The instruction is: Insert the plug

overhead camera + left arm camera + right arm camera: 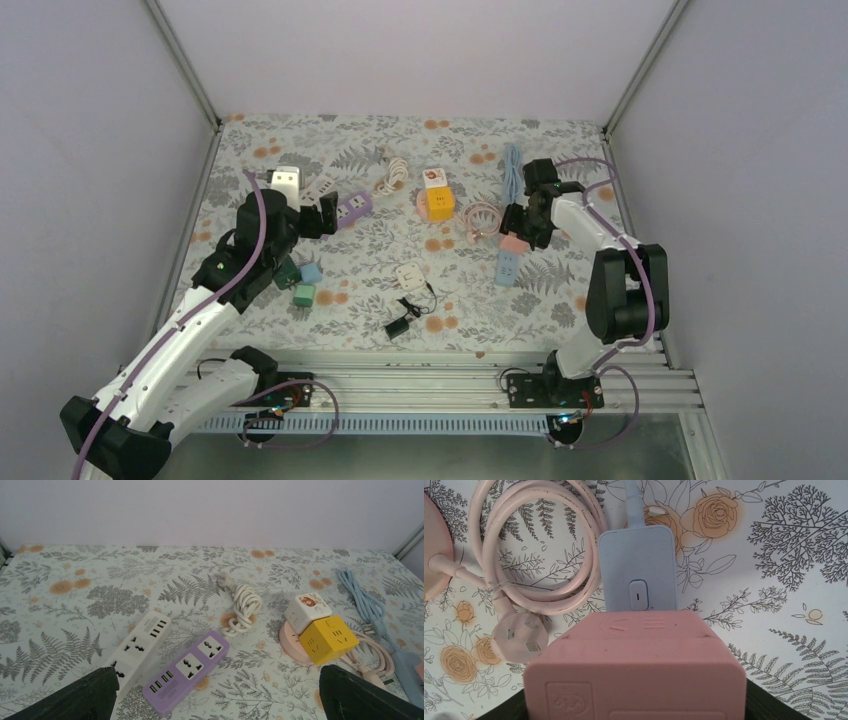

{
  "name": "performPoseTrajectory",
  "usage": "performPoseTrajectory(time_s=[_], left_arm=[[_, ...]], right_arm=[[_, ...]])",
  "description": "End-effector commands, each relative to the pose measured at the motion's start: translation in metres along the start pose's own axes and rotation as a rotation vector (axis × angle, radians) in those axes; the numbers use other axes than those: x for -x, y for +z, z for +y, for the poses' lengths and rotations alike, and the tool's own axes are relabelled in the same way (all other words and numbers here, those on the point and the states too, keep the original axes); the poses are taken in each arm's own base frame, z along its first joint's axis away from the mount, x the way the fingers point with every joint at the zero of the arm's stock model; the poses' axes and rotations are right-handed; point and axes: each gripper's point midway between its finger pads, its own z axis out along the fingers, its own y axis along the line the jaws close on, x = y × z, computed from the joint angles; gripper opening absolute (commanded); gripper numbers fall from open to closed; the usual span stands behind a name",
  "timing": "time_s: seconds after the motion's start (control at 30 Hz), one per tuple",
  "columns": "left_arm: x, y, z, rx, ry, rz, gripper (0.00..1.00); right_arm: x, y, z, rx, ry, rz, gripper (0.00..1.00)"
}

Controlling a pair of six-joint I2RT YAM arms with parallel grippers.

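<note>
Pink plug block fills the right wrist view, gripped at its sides by the right pincer. It sits over the switch end of the blue power strip; contact not discernible. Pink cord lies coiled beside that strip on the tabletop. Left pincer is spread wide and empty, over the purple power strip. White strip lies just beside it.
</note>
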Motion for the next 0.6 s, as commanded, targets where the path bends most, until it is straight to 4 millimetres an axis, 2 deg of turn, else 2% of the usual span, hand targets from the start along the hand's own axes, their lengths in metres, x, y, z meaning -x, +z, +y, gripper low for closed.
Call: performPoseTrajectory(time_s=[0.0, 0.1, 0.2, 0.3, 0.37, 0.4, 0.57], left_arm=[[-0.002, 0.001, 0.000, -0.001, -0.002, 0.003, 1.00], [-0.001, 0.001, 0.000, 0.000, -0.002, 0.002, 1.00], [-0.002, 0.002, 0.000, -0.001, -0.002, 0.004, 1.00], [-0.002, 0.002, 0.000, 0.000, -0.002, 0.006, 1.00], [-0.003, 0.002, 0.001, 0.001, -0.002, 0.008, 1.00], [-0.003, 0.002, 0.001, 0.002, -0.003, 0.007, 1.00], [-0.004, 0.003, 0.001, 0.005, -0.003, 0.010, 1.00]], right_arm=[[-0.006, 0.007, 0.003, 0.005, 0.023, -0.003, 0.38], [-0.004, 0.006, 0.009, 0.018, -0.077, -0.017, 0.39], [-0.004, 0.007, 0.004, -0.023, -0.162, -0.015, 0.40], [-0.007, 0.005, 0.008, -0.004, -0.224, 0.023, 0.41], [-0.004, 0.001, 0.005, -0.028, -0.221, 0.019, 0.42], [-0.005, 0.008, 0.001, -0.052, -0.211, 0.038, 0.42], [-0.006, 0.016, 0.000, -0.058, -0.135, 0.045, 0.41]])
